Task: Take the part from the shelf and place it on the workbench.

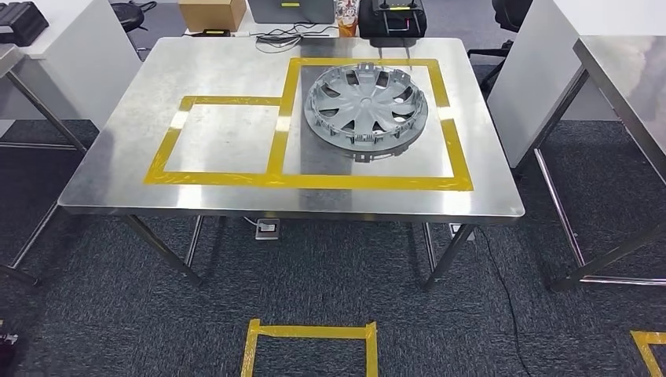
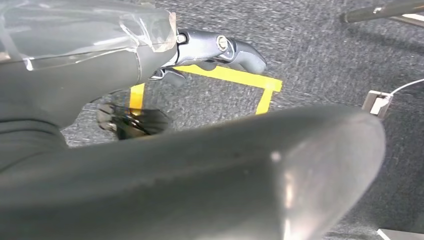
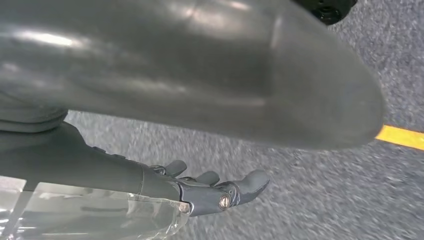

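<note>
The part, a round grey wheel cover with no long axis, lies flat inside the larger taped square on the worktop at about one o'clock, slightly nearer the right arm, while the left hand and right hand hang over carpet, fingers loosely apart and holding nothing.

The hubcap is lying flat on the workbench, inside the larger taped frame, with the smaller taped frame adjoining on its left. Both hands are hanging over the carpet, well apart from the hubcap: the left hand is hovering high above a taped floor square, with a floor socket lying farther out beyond its fingertips. The right hand is hanging with a floor tape strip lying well beyond its fingertips.
</note>
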